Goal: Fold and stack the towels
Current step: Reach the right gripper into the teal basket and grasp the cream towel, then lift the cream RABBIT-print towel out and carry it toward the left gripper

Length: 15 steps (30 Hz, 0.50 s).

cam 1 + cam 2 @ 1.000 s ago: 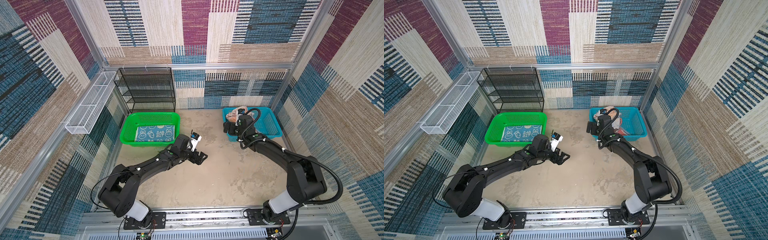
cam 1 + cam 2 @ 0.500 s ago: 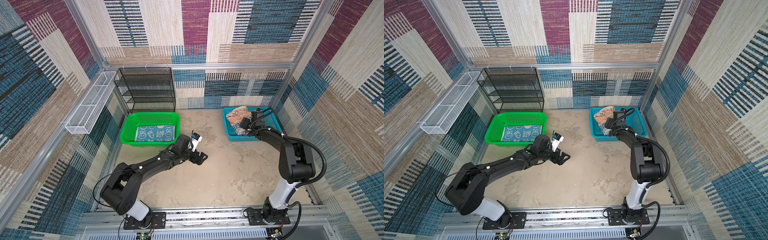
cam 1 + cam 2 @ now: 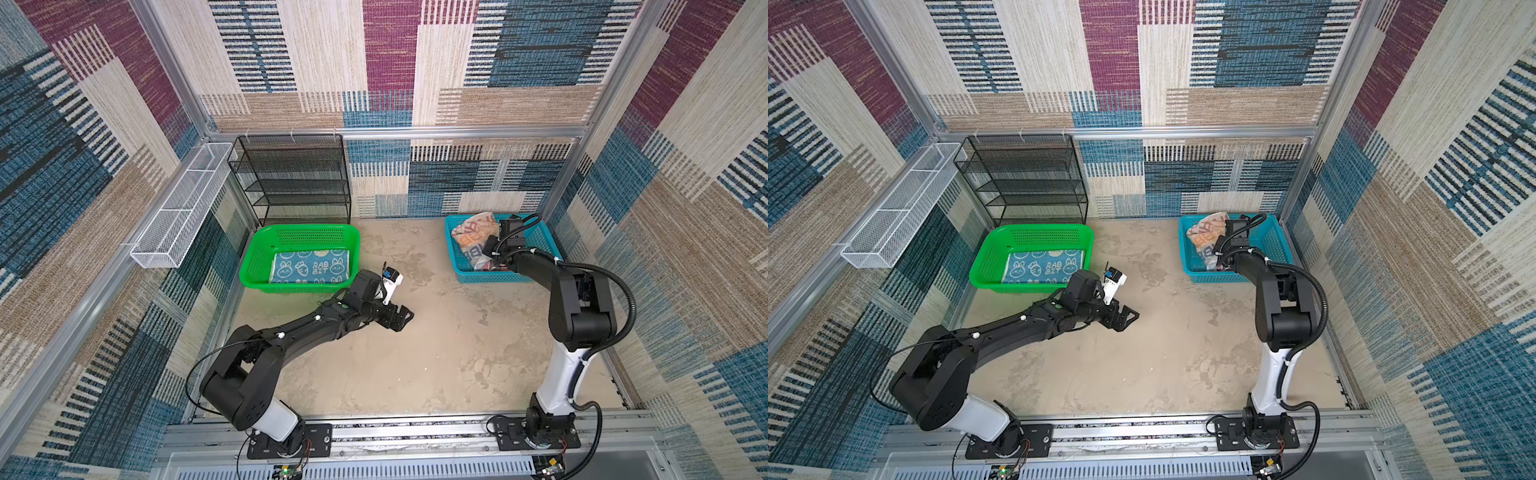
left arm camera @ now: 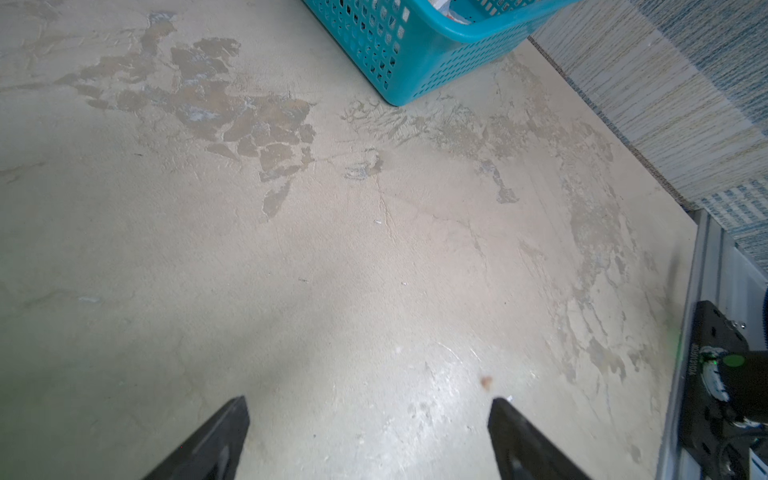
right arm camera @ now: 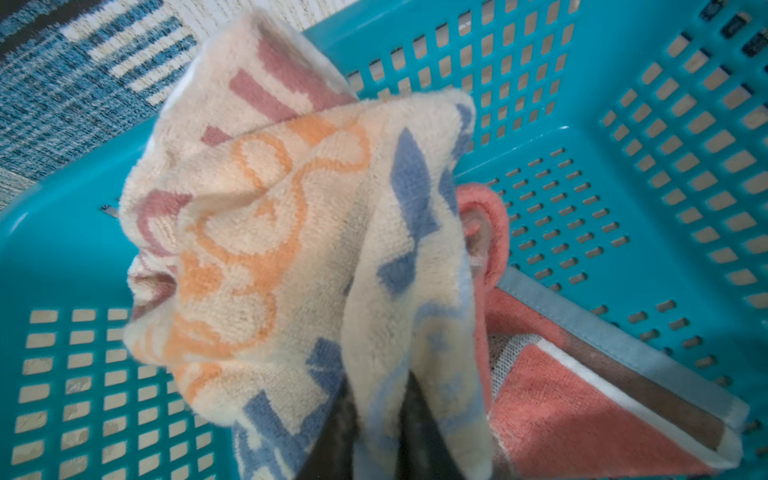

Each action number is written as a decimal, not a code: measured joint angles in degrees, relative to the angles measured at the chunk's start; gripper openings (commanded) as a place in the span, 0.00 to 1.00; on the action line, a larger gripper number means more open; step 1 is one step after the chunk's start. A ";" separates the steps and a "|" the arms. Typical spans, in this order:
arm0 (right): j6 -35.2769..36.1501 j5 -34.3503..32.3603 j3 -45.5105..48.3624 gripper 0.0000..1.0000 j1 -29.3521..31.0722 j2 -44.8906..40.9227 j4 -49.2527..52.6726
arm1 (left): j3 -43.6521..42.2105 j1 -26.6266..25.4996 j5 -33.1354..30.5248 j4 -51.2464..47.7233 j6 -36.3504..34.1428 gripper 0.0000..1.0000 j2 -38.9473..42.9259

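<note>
A crumpled whitish towel point(image 5: 291, 232) with orange and blue letters lies in the blue basket point(image 5: 623, 124). My right gripper point(image 5: 380, 386) is shut on a fold of it. A coral towel point(image 5: 582, 407) lies under it on the basket floor. In both top views the right gripper point(image 3: 492, 259) reaches into the basket beside the whitish towel point(image 3: 473, 237). The blue rabbit towel point(image 3: 311, 268) lies flat in the green basket point(image 3: 299, 230). My left gripper point(image 3: 401, 318) hovers open over bare floor mid-table, with nothing between its fingers point(image 4: 232, 419).
A black wire rack point(image 3: 295, 178) stands behind the green basket. A white wire basket point(image 3: 178, 208) hangs on the left wall. Patterned walls close in three sides. The arms' mounting rail point(image 3: 415, 432) runs along the front. The blue basket's corner point(image 4: 415, 54) shows ahead of the left gripper.
My right gripper has gone from the blue basket's front-left edge into the basket and shut on the whitish towel. The left arm has not moved.
</note>
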<state>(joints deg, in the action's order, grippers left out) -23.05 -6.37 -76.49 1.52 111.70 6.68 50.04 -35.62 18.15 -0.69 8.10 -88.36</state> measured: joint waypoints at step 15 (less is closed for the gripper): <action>5.33 2.54 4.79 0.00 0.00 -18.64 -0.74 | 0.00 -0.13 -4.28 -0.04 -0.44 0.96 -0.15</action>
<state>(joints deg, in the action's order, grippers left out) -17.72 -3.84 -71.70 1.52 93.06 5.93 50.04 -35.75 13.87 -0.73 7.66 -88.51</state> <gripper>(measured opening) 0.072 0.963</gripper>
